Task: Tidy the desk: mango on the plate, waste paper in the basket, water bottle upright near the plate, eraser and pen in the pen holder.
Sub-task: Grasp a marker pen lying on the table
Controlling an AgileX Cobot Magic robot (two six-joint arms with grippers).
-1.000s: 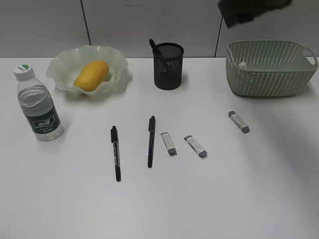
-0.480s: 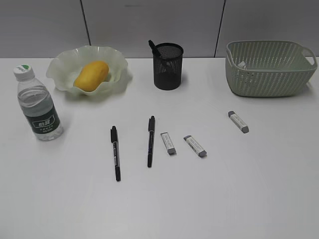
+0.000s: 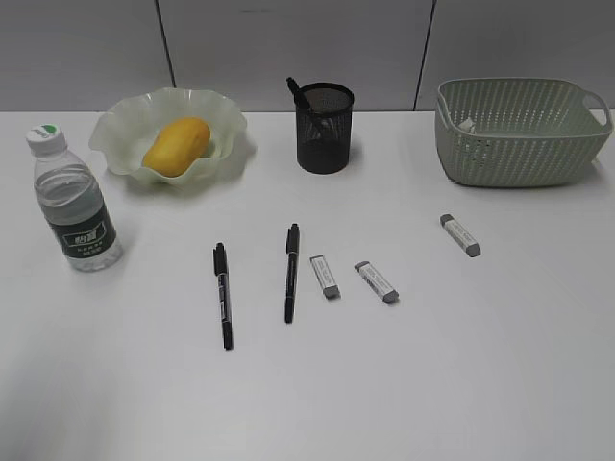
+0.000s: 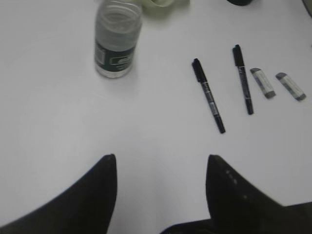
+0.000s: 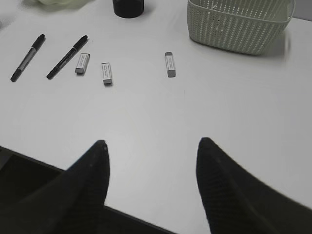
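Both grippers are held spread and empty, high above the near edge of the desk (image 3: pixel 480 384). From the left gripper (image 4: pixel 161 165), the left pen (image 4: pixel 208 95) is found at about one o'clock, its long axis running from eleven to five, cap end farther away; the second pen (image 4: pixel 243 79) lies just beyond it, nearly parallel. From the right gripper (image 5: pixel 152 148), three erasers are seen: two (image 5: pixel 83 63) (image 5: pixel 107 73) at about eleven o'clock, one (image 5: pixel 169 64) at twelve. The pen holder (image 3: pixel 324 127) stands at the far middle. By judgement, the pens fall to the left arm, the lone eraser to the right.
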